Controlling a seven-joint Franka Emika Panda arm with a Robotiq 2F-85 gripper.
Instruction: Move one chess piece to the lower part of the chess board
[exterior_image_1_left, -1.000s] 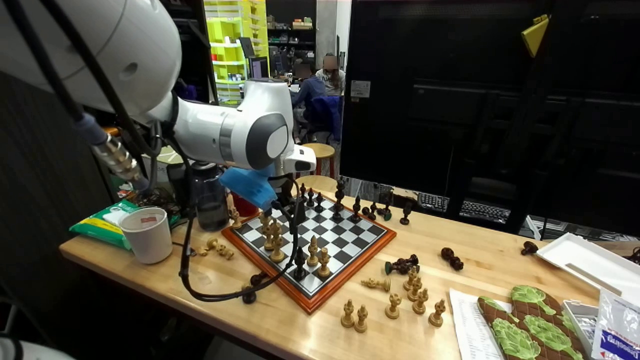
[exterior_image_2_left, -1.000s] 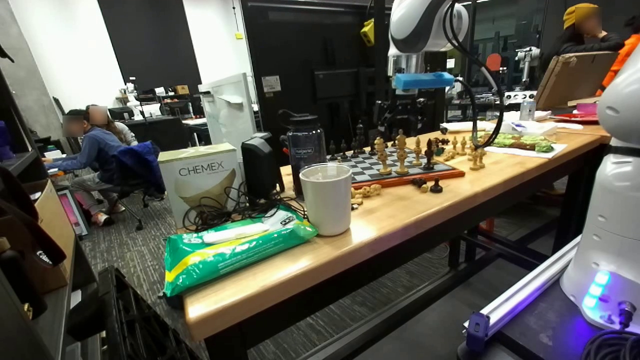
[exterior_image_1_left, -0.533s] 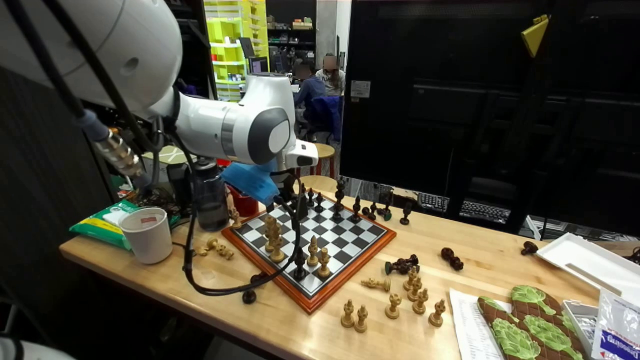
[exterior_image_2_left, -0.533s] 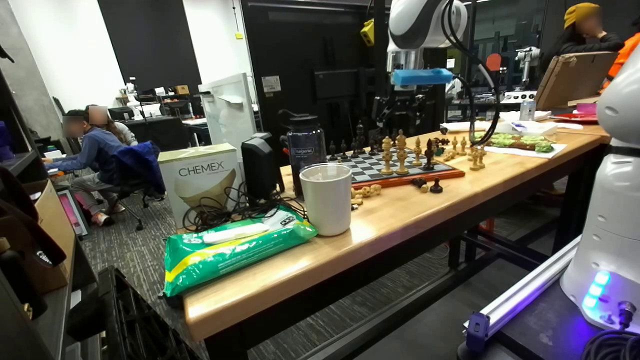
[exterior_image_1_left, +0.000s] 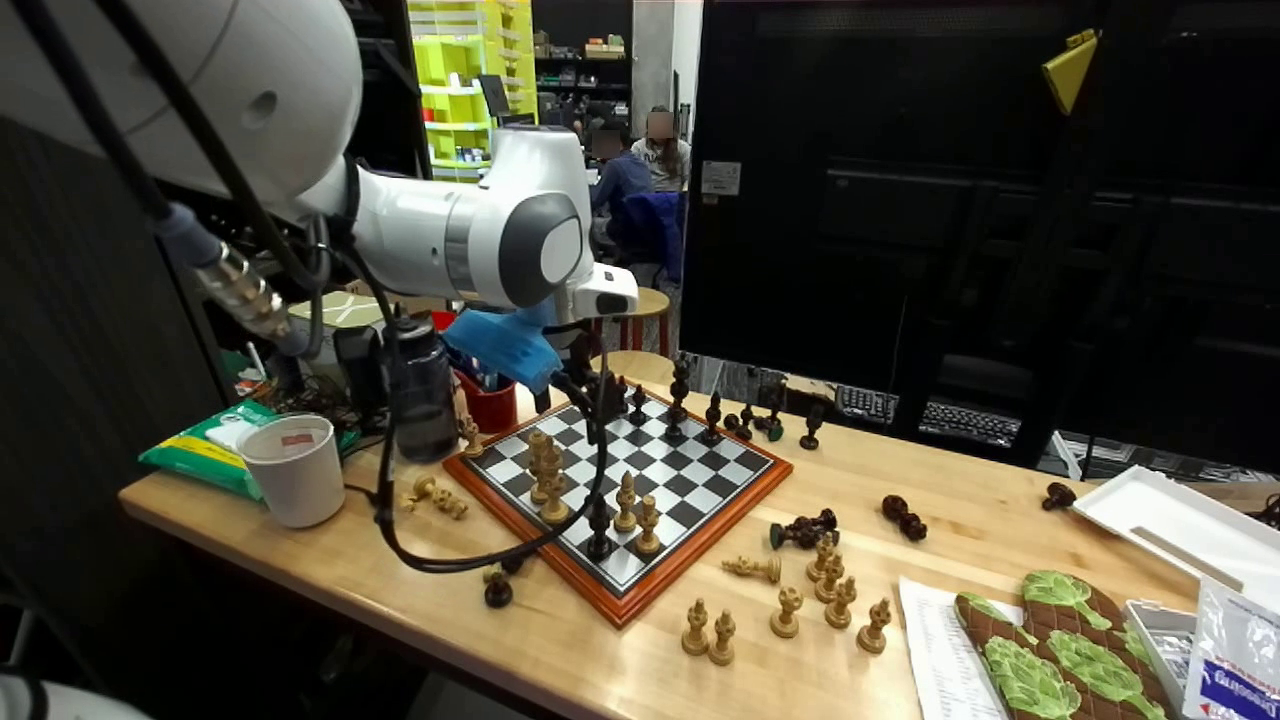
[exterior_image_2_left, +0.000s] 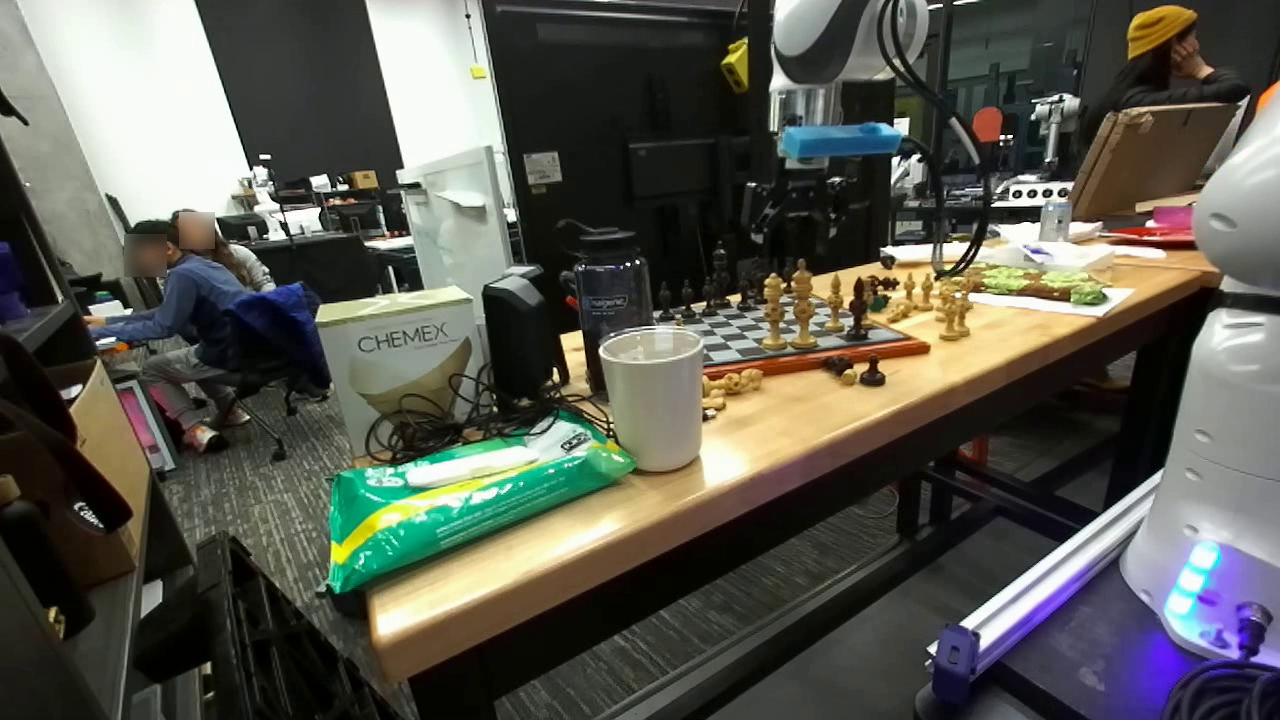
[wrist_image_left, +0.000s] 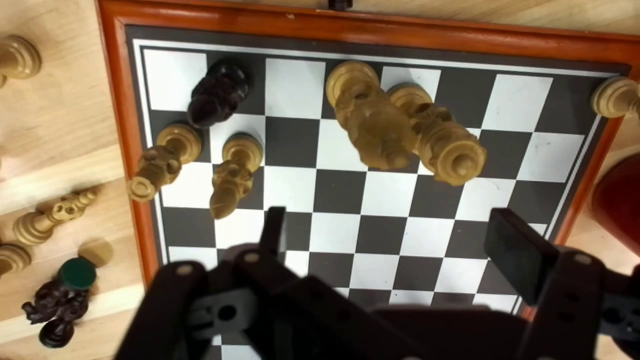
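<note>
Chess board (exterior_image_1_left: 672, 468), one: square, black and white checks, reddish-brown wooden frame; lying flat on a pale wooden table (exterior_image_2_left: 560, 540), seen in both exterior views
Tall pale pieces (wrist_image_left: 377, 127), two: upright on the board, side by side on neighbouring squares of one outer row; whether they touch cannot be told
Smaller pale pieces (wrist_image_left: 232, 175), two: upright in the second row, near a corner
Dark piece (wrist_image_left: 218, 92), one: upright in that outer row, just beside the smaller pair
Corner piece (wrist_image_left: 614, 97), one: pale, upright, base over the board's border, partly cut off in the wrist view
Far dark pieces (exterior_image_1_left: 676, 418), several: standing on the board toward the opposite edge
Gripper (wrist_image_left: 392, 242), one: raised above the board, fingers (wrist_image_left: 520, 255) spread wide, checks showing in the gap between them; blue block (exterior_image_2_left: 840, 140) just above, on a white arm (exterior_image_1_left: 400, 235)
Loose pale pieces (exterior_image_1_left: 841, 602), group: on the table outside the frame, most upright, some on their sides
Loose dark pieces (exterior_image_1_left: 805, 530), group: likewise on the table, several lying down
Red container (exterior_image_1_left: 490, 408), one: just beside the frame
White cup (exterior_image_2_left: 652, 405), one: upright, next to a green-and-yellow pack (exterior_image_2_left: 480, 515); dark bottle (exterior_image_2_left: 612, 300) and box lettered CHEMEX (exterior_image_2_left: 405, 360) behind
Leaf-print quilted cloth (exterior_image_1_left: 1060, 650): well apart from the cup, partly over white sheets (exterior_image_1_left: 940, 640), near a white tray (exterior_image_1_left: 1150, 515)
</note>
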